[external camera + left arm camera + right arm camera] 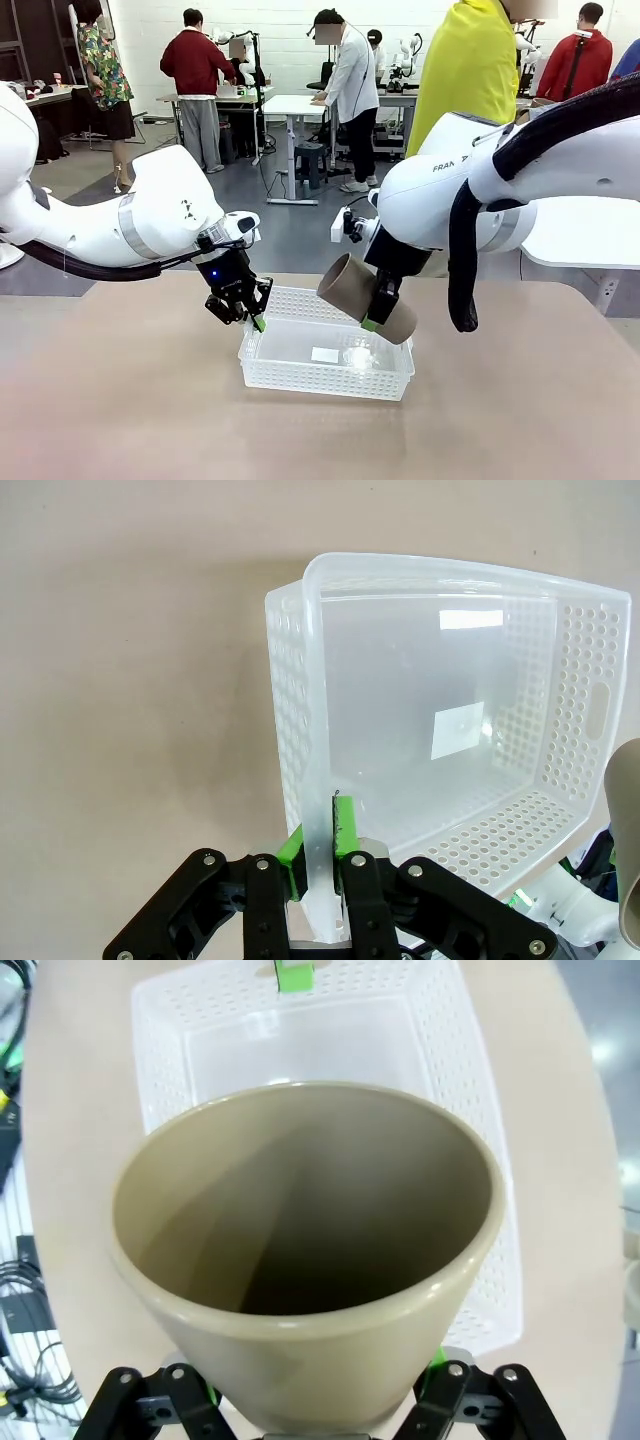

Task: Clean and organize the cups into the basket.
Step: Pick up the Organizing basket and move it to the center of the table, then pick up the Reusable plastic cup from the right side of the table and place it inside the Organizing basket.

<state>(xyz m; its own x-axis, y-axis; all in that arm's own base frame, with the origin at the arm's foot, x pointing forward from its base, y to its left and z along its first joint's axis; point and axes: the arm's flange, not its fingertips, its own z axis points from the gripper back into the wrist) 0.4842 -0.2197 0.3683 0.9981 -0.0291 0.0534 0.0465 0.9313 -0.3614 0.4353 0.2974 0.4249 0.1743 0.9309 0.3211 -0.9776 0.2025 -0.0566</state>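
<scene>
The white lattice-sided basket (330,382) sits mid-table, with just a small label on its floor. My left gripper (257,320) is shut on the rim of its left end wall. In the left wrist view the green pads (322,830) pinch that thin wall of the basket (580,700). My right gripper (375,318) is shut around a tan-brown cup (350,285), held tilted above the basket's right half with its mouth up and to the left. The right wrist view looks into the open cup (300,1210), with the basket (170,1040) beneath it.
The tan tabletop (120,400) is bare around the basket. A person in a yellow top (470,70) stands at the far side. Behind on the right is a white table (585,235). Other people stand at tables farther back.
</scene>
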